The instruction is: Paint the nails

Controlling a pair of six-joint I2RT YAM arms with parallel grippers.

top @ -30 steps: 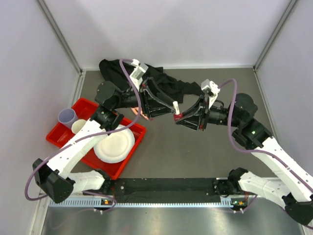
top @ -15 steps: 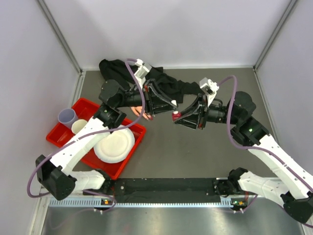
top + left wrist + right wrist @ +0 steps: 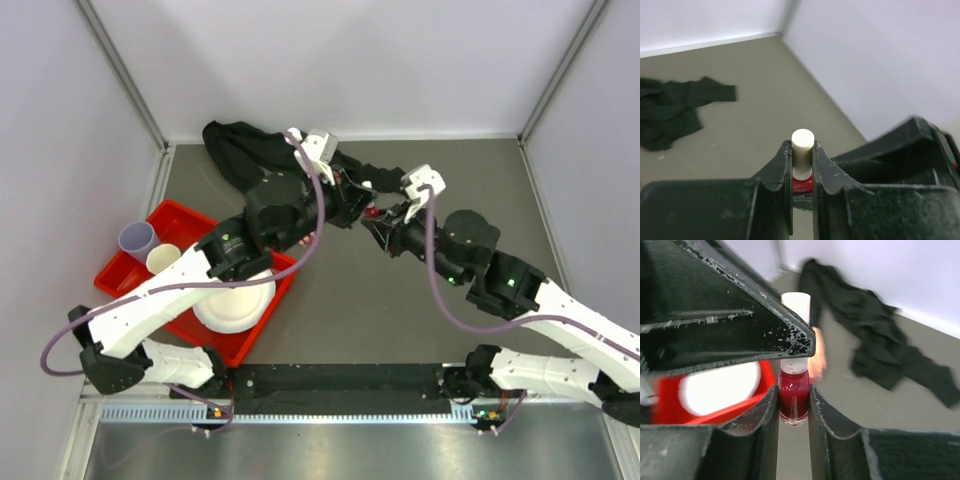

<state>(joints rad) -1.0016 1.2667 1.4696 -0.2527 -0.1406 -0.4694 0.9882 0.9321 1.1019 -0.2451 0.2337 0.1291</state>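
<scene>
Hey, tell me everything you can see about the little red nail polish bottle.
The nail polish bottle is small, made of clear glass filled with dark red polish, and topped by a tall off-white cylindrical cap, which is on. It stands upright in the air above the table, between the two arms. The right hand clamps the glass body from both sides, and the left hand is closed on the cap.

A lab-style robot test cell: plain white walls [image 3: 350,60] box in a grey table [image 3: 340,320].
</scene>
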